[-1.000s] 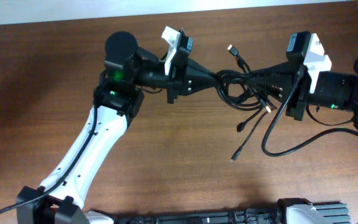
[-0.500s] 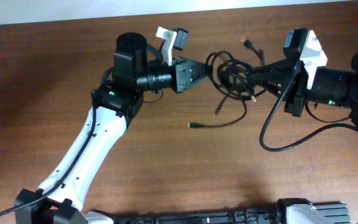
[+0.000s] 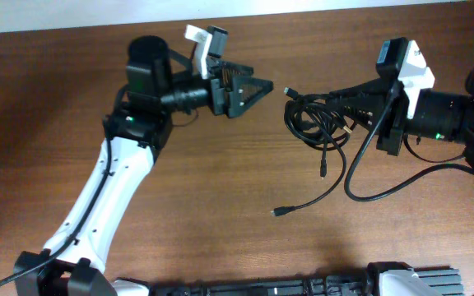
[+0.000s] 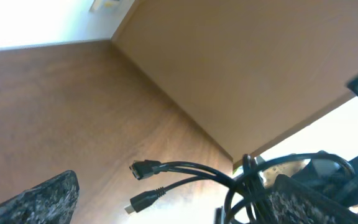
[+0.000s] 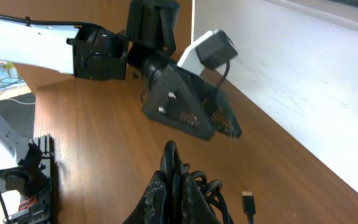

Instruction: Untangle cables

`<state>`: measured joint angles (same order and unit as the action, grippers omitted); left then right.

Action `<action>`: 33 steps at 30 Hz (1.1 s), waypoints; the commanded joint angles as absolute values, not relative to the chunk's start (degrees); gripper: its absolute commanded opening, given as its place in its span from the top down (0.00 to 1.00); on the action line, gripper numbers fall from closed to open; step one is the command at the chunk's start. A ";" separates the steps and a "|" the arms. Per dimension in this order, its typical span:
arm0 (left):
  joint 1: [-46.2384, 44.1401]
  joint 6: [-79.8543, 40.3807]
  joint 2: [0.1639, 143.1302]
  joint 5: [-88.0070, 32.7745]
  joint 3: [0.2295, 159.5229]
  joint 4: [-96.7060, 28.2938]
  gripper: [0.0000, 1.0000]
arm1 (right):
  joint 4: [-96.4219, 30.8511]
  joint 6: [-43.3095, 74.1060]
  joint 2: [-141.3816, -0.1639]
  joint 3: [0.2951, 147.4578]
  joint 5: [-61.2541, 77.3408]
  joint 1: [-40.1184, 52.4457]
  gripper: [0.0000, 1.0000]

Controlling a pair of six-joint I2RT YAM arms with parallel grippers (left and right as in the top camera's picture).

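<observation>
The left gripper (image 3: 262,80) stood open and empty over the brown table (image 3: 220,181), drawn back to the left and clear of the cables (image 3: 315,119) it had been touching half a second before; its wrist camera showed its two fingers (image 4: 39,199) wide apart with nothing between them, and two small plugs (image 4: 143,168) of the bundle pointing toward it from some way off. The right gripper (image 3: 336,100) remained clamped on the knotted cables, its closed fingers (image 5: 160,193) pinching several black loops to the right of the table's middle; the bundle was held by that gripper alone, where a second earlier it had been stretched between both arms. One cord had slid out of the knot and trailed toward the near edge, its end (image 3: 276,212) hanging in the air lower and further right than before; a shorter cord's tip (image 3: 323,173) lay between the knot and that end; another plug (image 3: 288,90) poked out toward the left gripper, near it but not touching.
</observation>
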<state>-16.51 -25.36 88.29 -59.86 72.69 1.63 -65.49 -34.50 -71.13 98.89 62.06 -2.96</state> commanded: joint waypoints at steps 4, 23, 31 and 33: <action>-13.06 -14.81 88.07 -78.15 72.58 12.29 0.01 | -65.32 -34.28 -70.11 99.66 65.23 -3.03 0.96; -18.46 -2.92 88.07 -86.21 72.58 20.58 0.01 | -65.32 -34.30 -70.13 99.66 75.02 -3.03 0.96; -22.68 -2.92 88.07 -86.19 72.58 21.06 0.17 | -65.30 -34.30 -70.13 99.66 74.74 -3.03 0.96; -23.14 -2.94 88.07 -86.19 72.58 22.35 0.41 | -65.32 -34.30 -70.13 99.66 74.35 -3.03 0.96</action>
